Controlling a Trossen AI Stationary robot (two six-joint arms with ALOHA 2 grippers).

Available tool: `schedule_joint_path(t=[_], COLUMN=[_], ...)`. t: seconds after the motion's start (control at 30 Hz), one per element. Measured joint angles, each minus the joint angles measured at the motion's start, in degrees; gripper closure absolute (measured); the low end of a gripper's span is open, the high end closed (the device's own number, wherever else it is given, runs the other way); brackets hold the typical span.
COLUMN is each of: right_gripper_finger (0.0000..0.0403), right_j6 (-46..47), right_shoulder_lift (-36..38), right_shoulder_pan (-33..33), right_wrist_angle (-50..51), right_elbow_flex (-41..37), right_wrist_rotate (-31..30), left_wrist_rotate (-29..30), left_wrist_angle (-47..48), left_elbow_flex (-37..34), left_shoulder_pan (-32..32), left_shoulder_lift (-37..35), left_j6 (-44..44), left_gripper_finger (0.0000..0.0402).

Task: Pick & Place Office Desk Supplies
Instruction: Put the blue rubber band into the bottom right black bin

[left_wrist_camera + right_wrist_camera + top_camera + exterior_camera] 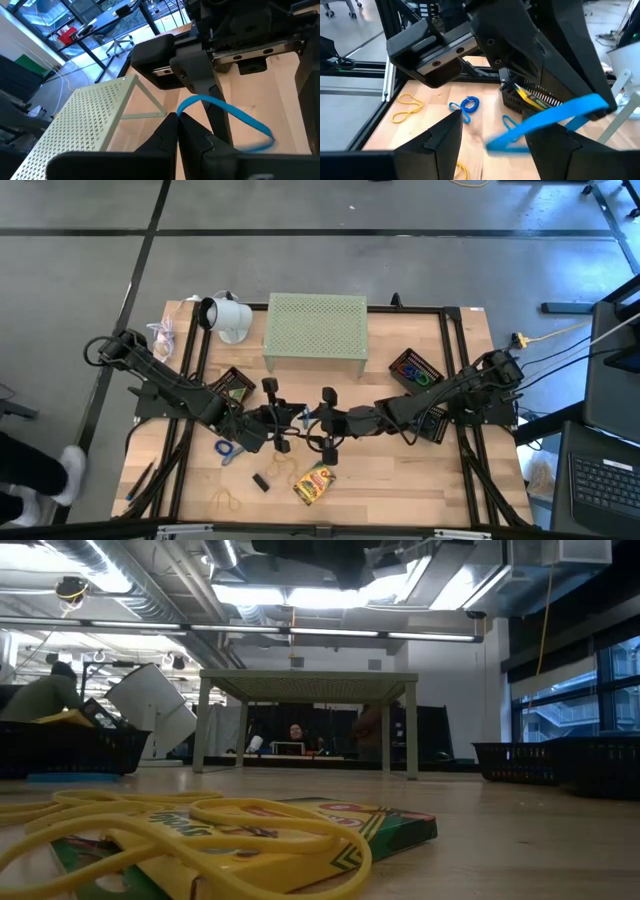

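Note:
A blue rubber band (235, 115) hangs above the table's middle between my two grippers. My left gripper (178, 116) is shut on one end of it. My right gripper (495, 124) faces it from the right, fingers open, and the band (560, 114) runs across one of its fingers (555, 145). On the table lie a yellow-green crayon box (315, 483) under a yellow rubber band (200, 830), blue clip rings (228, 448), a small black piece (261, 482) and more yellow bands (225, 500). My left gripper pinches the blue band's near end (184, 107) between its two fingertips, coming nearly level from the table's left. The band arcs away from the tips as an open loop, clear of the table. My right gripper: the band crosses one of its fingers (216, 117); whether it touches, I cannot tell.
A pale green perforated stand (315, 330) stands at the far middle, with a white lamp head (225, 318) to its left. Black mesh trays sit at the left (232, 385) and right (415, 370). A blue coil ring (468, 104) lies near the left tray.

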State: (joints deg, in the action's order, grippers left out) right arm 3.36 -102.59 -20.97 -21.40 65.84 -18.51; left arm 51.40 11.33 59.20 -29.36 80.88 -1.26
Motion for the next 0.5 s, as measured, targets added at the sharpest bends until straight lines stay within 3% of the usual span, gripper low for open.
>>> schedule_joint_path(t=[0.3, 0.5], right_gripper_finger=[0.0201, 0.026], right_j6=[-0.84, -0.81], right_shoulder_lift=[0.0, 0.0], right_shoulder_pan=[0.0, 0.0], right_wrist_angle=[-0.67, -0.64], right_elbow_flex=[0.0, 0.0], right_wrist_rotate=[-0.01, -0.01], left_wrist_rotate=[-0.02, -0.02], left_wrist_angle=[-0.75, -1.09], left_elbow_flex=[0.02, 0.0], left_shoulder_pan=[0.0, 0.0], left_shoulder_lift=[0.0, 0.0], left_j6=[0.46, 0.45], left_gripper_finger=[0.0399, 0.0399])
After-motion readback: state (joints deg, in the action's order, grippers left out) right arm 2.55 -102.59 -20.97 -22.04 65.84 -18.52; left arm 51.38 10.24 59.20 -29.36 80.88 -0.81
